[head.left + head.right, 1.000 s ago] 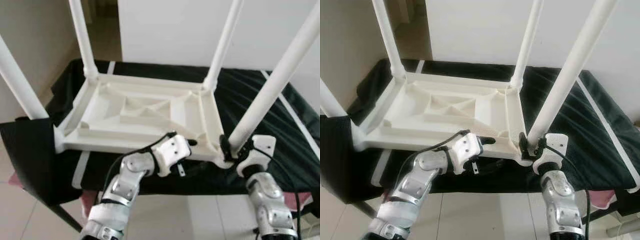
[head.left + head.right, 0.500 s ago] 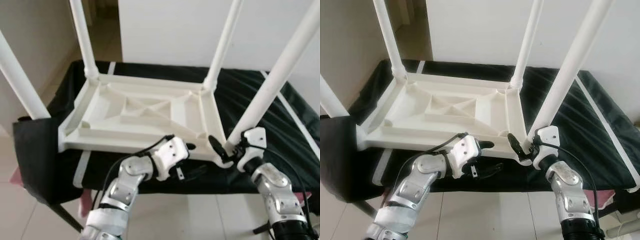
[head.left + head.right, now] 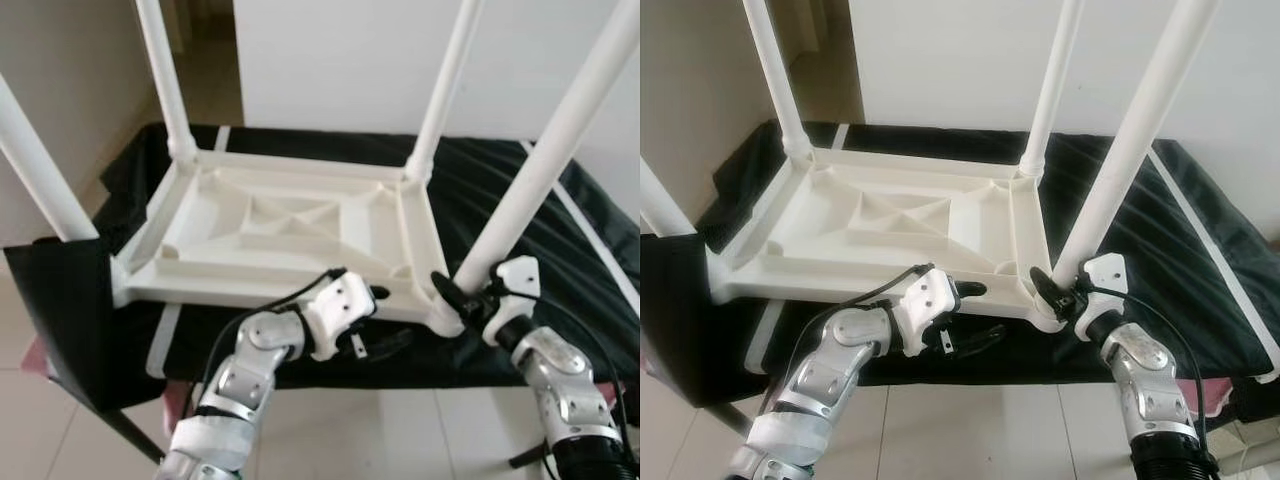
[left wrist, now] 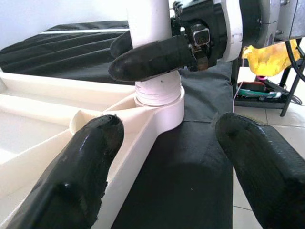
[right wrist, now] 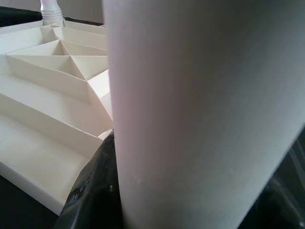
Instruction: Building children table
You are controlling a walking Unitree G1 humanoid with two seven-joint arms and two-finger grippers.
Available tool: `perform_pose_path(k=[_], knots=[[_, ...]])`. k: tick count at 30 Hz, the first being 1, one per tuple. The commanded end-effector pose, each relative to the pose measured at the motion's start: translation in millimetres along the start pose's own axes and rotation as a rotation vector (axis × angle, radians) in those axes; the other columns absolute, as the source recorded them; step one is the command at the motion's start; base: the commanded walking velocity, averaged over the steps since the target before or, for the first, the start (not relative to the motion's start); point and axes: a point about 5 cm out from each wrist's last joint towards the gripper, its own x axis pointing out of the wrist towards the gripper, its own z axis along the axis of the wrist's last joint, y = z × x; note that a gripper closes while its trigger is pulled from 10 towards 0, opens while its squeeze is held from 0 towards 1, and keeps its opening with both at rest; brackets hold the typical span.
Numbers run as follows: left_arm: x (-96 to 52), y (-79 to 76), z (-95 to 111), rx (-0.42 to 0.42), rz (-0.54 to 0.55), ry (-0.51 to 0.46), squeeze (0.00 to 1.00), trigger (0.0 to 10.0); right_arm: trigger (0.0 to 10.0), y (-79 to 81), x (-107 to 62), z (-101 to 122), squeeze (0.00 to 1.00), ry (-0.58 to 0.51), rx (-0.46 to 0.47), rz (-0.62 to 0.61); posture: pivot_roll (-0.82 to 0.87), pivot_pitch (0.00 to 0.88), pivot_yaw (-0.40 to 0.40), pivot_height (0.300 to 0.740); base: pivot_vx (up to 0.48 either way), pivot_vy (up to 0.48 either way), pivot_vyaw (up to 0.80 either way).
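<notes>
On the black cloth (image 3: 520, 190) lay the upturned white children's table (image 3: 290, 235). At its near corner the right gripper (image 3: 462, 298) clasped one table leg (image 3: 545, 170); the left gripper (image 4: 167, 157) gaped wide at the table's near edge.

A room in a home: plain white walls (image 3: 330, 60), pale shiny floor tiles (image 3: 60, 430), a doorway.

Left end effector (image 3: 378, 320) spread; right end effector (image 3: 455, 297) clamped.
</notes>
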Motion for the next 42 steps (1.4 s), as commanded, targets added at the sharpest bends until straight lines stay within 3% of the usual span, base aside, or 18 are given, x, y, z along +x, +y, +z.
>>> perform_pose_path(k=[1,12,16,25,27,29,34,35,36,42], knots=[[3.0,3.1,2.3,0.004,0.057,-0.001,0.0,10.0,10.0,5.7,-1.8,-13.1,0.0,0.056,0.024,0.016,-0.06,0.0,-0.018,0.74,0.0,0.0,0.0],[3.3,3.6,3.2,0.003,0.058,-0.004,0.0,10.0,10.0,13.8,-0.6,-11.6,0.0,0.043,0.044,-0.011,-0.07,0.005,-0.013,0.74,0.0,0.0,0.0],[2.9,3.6,3.1,-0.006,0.066,-0.002,0.0,10.0,10.0,29.1,0.4,-14.8,0.0,0.05,0.078,-0.143,-0.06,0.022,-0.018,0.74,0.0,0.0,0.0],[2.2,5.0,2.8,-0.011,0.083,-0.002,0.0,10.0,10.0,44.6,5.9,-14.9,0.0,0.062,0.108,-0.246,-0.05,0.026,-0.03,0.74,0.0,0.0,0.0],[1.5,4.4,2.6,-0.015,0.09,-0.002,0.0,10.0,10.0,45.3,6.6,-14.5,0.0,0.059,0.146,-0.37,-0.05,0.03,-0.038,0.74,0.0,0.0,0.0],[1.5,4.4,2.6,-0.015,0.09,-0.002,0.0,10.0,10.0,45.3,6.6,-14.5,0.0,0.059,0.146,-0.37,-0.05,0.03,-0.038,0.74,0.0,0.0,0.0],[1.1,4.8,1.9,-0.021,0.105,-0.002,0.0,10.0,10.0,45.6,3.8,-17.9,0.0,0.072,0.217,-0.671,-0.03,0.026,-0.052,0.74,0.0,0.0,0.0],[1.1,4.8,1.9,-0.021,0.105,-0.002,0.0,10.0,10.0,45.6,3.8,-17.9,0.0,0.072,0.217,-0.671,-0.03,0.026,-0.052,0.74,0.0,0.0,0.0],[1.4,5.7,2.4,-0.022,0.111,-0.004,0.0,10.0,10.0,48.5,4.2,-18.9,0.0,0.08,0.251,-0.764,-0.03,0.026,-0.051,0.74,0.0,0.0,0.0],[3.8,7.0,5.1,-0.022,0.117,-0.013,0.0,10.0,10.0,53.6,10.7,-13.5,0.0,0.069,0.265,-0.782,-0.02,0.025,-0.048,0.74,0.0,0.0,0.0]])
